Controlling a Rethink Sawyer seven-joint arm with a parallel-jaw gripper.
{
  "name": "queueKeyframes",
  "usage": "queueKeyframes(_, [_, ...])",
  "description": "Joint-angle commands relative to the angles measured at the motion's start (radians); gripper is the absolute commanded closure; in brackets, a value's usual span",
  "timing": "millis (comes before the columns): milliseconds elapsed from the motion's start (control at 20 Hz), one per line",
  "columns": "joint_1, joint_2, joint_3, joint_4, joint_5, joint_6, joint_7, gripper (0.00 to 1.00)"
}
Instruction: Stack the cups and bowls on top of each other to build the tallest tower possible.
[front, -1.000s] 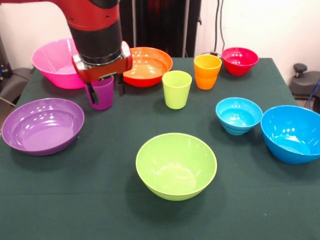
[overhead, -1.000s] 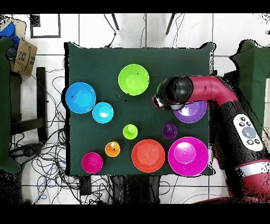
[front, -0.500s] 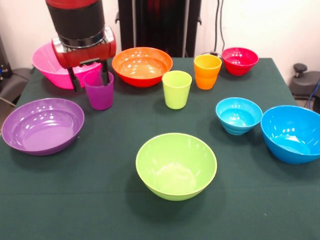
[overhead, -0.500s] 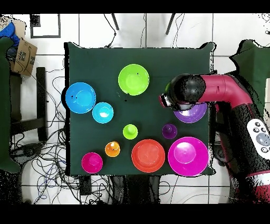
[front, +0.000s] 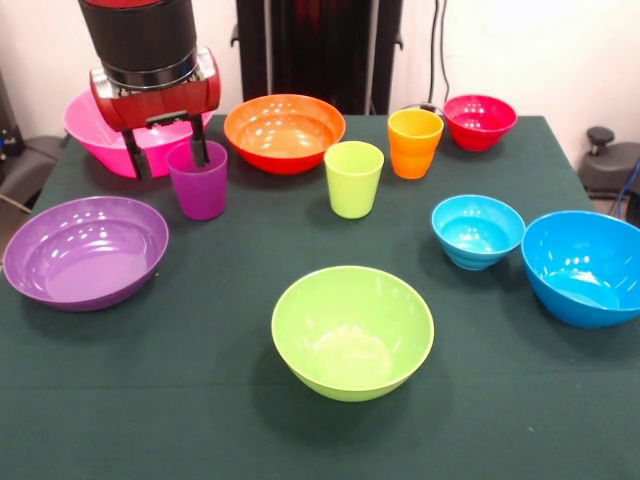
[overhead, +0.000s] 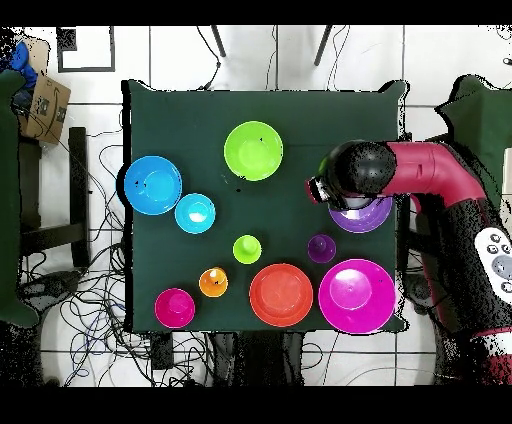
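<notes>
We are seeing the purple cup (front: 197, 180) standing upright on the table (front: 200, 400), in front of the pink bowl (front: 95, 125) and beside the orange bowl (front: 285, 130). The gripper (front: 165, 158) is hanging above and in front of the cup with its two fingers (front: 132, 162) spread wide, gripping nothing; one finger is showing in front of the cup's rim, and we cannot tell whether it is touching.

The shallow purple bowl (front: 85, 250) is sitting nearer the front edge. The green cup (front: 354, 178) and the orange cup (front: 414, 142) are standing apart toward the middle, the red bowl (front: 480, 121) beyond them. The green bowl (front: 352, 332), light blue bowl (front: 477, 230) and big blue bowl (front: 585, 266) are resting separately, nothing stacked.
</notes>
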Motion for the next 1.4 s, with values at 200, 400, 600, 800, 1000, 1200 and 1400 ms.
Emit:
queueKeyframes(200, [0.014,0.079,0.021,-0.053,-0.057,0.062,-0.325,0.0])
queueKeyframes(400, [0.015,0.113,0.024,-0.101,-0.072,0.055,-0.352,0.0])
queueKeyframes(600, [0.024,0.171,0.023,-0.183,-0.089,0.072,-0.394,0.0])
queueKeyframes(800, [0.035,0.211,0.02,-0.246,-0.098,0.086,-0.418,0.0])
queueKeyframes(1000, [0.044,0.237,0.015,-0.288,-0.1,0.091,-0.43,0.0])
queueKeyframes(1200, [0.053,0.22,0.011,-0.26,-0.091,0.071,-0.41,0.0])
queueKeyframes(1400, [0.058,0.184,0.004,-0.21,-0.08,0.049,-0.375,0.0])
